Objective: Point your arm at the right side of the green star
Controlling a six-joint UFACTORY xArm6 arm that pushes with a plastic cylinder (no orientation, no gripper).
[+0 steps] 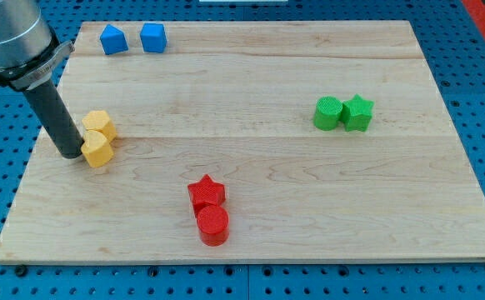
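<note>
The green star (pixel 359 112) lies on the wooden board at the view's right, touching a green round block (pixel 328 112) on its left. My rod comes down from the view's top left, and my tip (pixel 70 154) rests on the board at the view's far left, touching or nearly touching the left side of the lower of two yellow blocks (pixel 98 150). The tip is far to the left of the green star.
The second yellow block (pixel 99 125) sits just above the first. Two blue blocks (pixel 113 39) (pixel 153 37) lie at the view's top left. A red star (pixel 207 192) and a red round block (pixel 212 224) lie at the bottom centre. The board (pixel 259 158) has blue surround on all sides.
</note>
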